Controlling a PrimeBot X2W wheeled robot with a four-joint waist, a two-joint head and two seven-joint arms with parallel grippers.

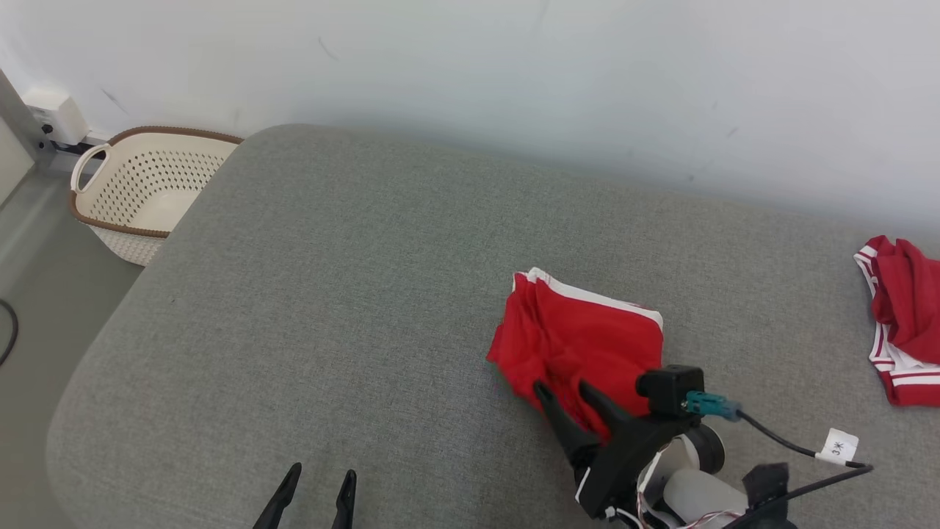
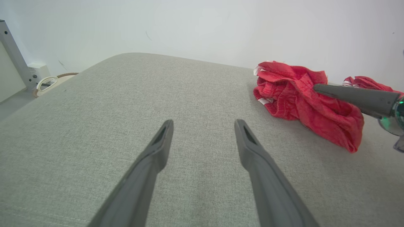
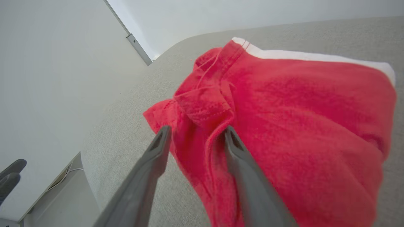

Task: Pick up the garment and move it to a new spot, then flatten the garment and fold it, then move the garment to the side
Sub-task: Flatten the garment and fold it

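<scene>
Both open, your right gripper (image 1: 562, 386) over the red garment (image 1: 587, 330) at four o'clock (another red heap (image 1: 903, 323) at three), left gripper (image 1: 323, 470) at seven.

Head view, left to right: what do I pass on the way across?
basket → left tool → red garment → second red garment

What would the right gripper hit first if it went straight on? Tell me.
The red garment: the right gripper, jaws open, points straight at its bunched near edge. Depth is unclear; the tips may already touch the cloth.
</scene>
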